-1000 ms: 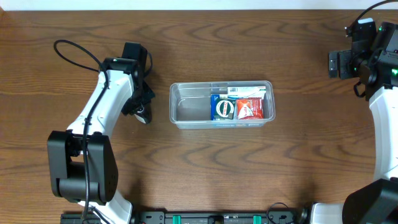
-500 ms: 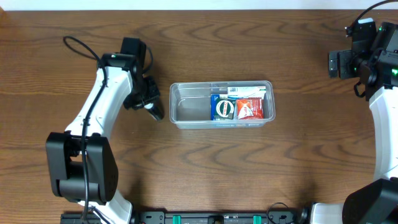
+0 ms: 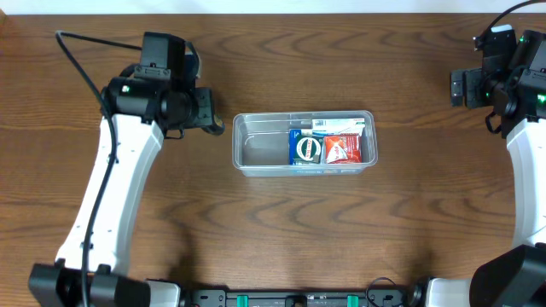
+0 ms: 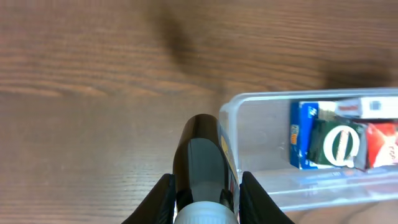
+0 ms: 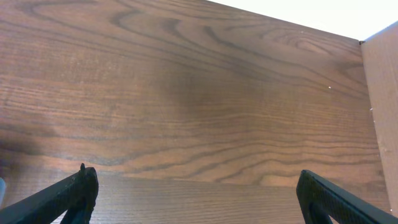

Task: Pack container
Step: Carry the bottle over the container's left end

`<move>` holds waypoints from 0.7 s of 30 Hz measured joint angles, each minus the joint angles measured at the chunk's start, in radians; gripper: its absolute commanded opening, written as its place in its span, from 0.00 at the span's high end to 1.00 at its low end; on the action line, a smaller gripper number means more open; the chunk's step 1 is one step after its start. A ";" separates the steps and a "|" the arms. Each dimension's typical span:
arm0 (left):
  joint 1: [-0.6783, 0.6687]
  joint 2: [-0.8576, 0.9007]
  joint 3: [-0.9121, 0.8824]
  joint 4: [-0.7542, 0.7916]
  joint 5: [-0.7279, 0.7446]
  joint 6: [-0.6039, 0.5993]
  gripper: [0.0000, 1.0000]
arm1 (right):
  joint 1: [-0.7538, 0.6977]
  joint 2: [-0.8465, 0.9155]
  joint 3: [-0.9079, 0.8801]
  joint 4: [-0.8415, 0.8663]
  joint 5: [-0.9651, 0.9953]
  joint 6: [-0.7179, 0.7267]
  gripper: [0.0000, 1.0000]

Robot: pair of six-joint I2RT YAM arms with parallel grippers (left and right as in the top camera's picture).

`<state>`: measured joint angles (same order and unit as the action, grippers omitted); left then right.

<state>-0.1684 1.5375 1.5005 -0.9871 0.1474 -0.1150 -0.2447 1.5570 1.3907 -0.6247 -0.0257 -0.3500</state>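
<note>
The clear plastic container (image 3: pixel 256 153) sits mid-table. A blue packet (image 3: pixel 304 147) and a red packet (image 3: pixel 340 150) lie in its right half; its left half is bare. It also shows in the left wrist view (image 4: pixel 261 124). My left gripper (image 4: pixel 204 193) is shut on a dark bottle (image 4: pixel 202 155) with a pale cap, held just left of the container's left end. In the overhead view the left gripper (image 3: pixel 212 124) is at the container's upper-left corner. My right gripper (image 5: pixel 196 193) is open and empty at the far right, over bare wood.
The right arm (image 3: pixel 512 85) stays at the table's right edge. The left arm (image 3: pixel 119 170) stretches along the left side with a black cable (image 3: pixel 72 51) running over it.
My left gripper has lifted the bottle off the table and carried it right and up, from left of the container to its upper-left corner. The right arm has not moved.
</note>
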 measured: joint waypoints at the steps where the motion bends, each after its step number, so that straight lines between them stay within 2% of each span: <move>1: -0.013 -0.005 0.000 0.001 -0.003 0.008 0.87 | 0.000 0.000 0.000 0.000 0.000 0.000 0.01; 13: -0.329 -0.002 0.000 0.072 -0.064 0.117 0.87 | 0.000 0.000 0.000 0.000 0.000 0.000 0.01; 21: -0.374 0.108 0.000 0.107 -0.140 0.084 0.87 | 0.000 0.000 0.000 0.000 0.000 0.000 0.01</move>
<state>-0.5423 1.6455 1.5005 -0.8803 0.0074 -0.0307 -0.2447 1.5570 1.3907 -0.6247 -0.0261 -0.3500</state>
